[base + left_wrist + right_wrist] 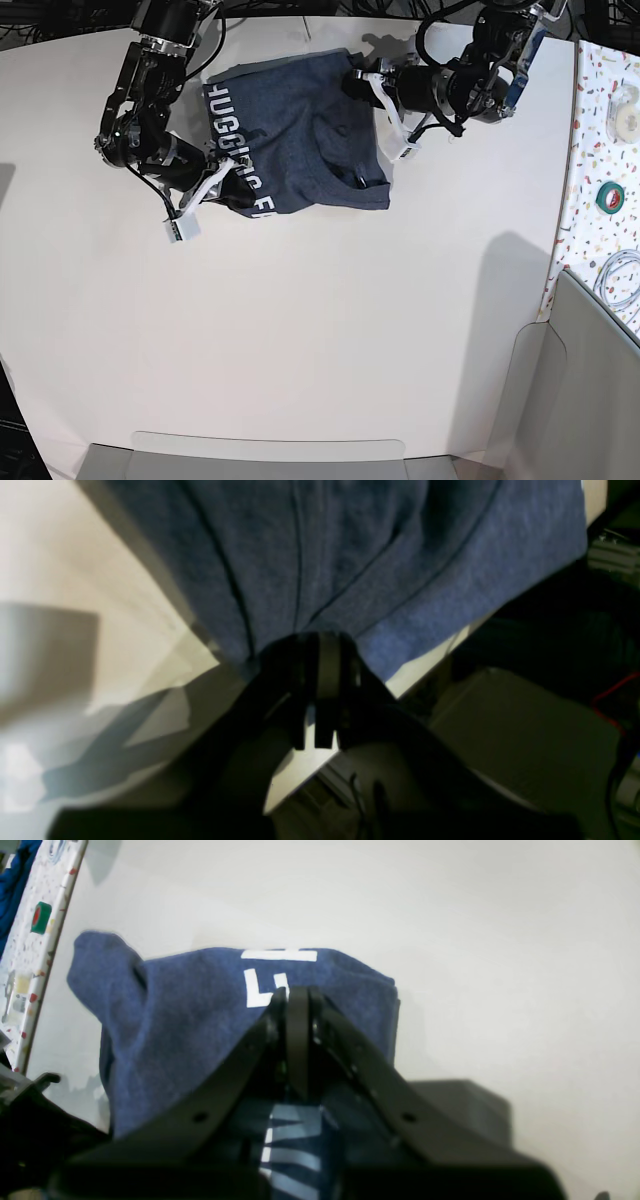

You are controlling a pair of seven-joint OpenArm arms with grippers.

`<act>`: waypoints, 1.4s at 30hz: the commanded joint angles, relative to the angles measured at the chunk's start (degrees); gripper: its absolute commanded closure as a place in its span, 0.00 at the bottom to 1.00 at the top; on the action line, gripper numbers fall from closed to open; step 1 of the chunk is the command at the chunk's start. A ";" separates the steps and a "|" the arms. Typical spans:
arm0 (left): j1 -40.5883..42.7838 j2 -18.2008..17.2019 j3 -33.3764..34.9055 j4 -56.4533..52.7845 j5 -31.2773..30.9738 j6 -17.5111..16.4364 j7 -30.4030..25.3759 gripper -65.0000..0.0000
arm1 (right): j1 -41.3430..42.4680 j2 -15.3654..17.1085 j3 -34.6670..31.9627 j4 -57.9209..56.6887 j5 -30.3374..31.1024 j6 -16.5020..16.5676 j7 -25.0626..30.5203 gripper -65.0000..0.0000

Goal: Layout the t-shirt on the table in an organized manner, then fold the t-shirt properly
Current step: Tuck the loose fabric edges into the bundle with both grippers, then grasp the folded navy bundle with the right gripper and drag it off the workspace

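Nearest the front edge, the large off-white matte table (300,340) lay bare. Farther back, the dark navy-blue heathered cotton t-shirt (300,140) with white block lettering sat bunched near the far edge, spanning between the two arms. The right gripper (222,180), on the base view's left, was clamped shut on the lettered edge of the cloth; its wrist view showed the jaws together with fabric draped over them. The left gripper (372,88), on the base view's right and a little farther back, was likewise pinched closed on the plain side, folds radiating from the jaws in its wrist view. The shirt's long axis ran between the two grips, so spreading it seemed to depend on the arms drawing apart along that line and toward the open table in front.
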 commanded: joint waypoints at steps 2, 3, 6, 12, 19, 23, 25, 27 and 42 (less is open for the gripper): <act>0.56 -1.93 -0.27 0.90 -0.54 0.84 -1.00 0.98 | 0.68 0.22 -0.01 1.11 1.40 0.32 2.66 1.00; 0.56 -2.55 -0.27 0.90 -0.54 0.84 -1.44 0.98 | 0.68 0.40 -0.01 1.20 1.40 0.32 2.93 1.00; 1.08 -3.78 -0.80 1.52 -0.54 0.84 -2.41 0.98 | 0.86 2.59 0.08 1.46 1.66 0.32 3.10 1.00; 6.01 -4.22 -12.66 9.69 -0.01 2.59 -7.07 0.98 | 0.77 3.83 4.74 6.21 1.49 0.32 3.10 1.00; 12.34 10.82 -35.96 11.80 -0.28 2.24 -10.85 0.98 | 0.42 7.17 5.27 14.38 1.40 0.32 2.66 1.00; 12.25 14.33 -42.11 11.72 -0.01 2.24 -7.86 0.98 | 1.73 11.91 -9.50 19.22 1.40 0.32 2.66 1.00; 11.99 14.24 -43.17 11.63 0.08 2.24 -6.27 0.98 | 3.76 13.76 -19.61 19.48 1.58 0.32 2.66 1.00; 11.99 14.24 -43.78 11.63 0.08 2.24 -5.13 0.98 | 5.87 14.81 -28.76 19.31 1.66 0.32 2.66 1.00; 11.90 12.22 -44.40 9.69 0.16 2.24 -4.08 0.98 | 6.13 25.36 -53.11 11.31 1.49 0.32 -1.29 1.00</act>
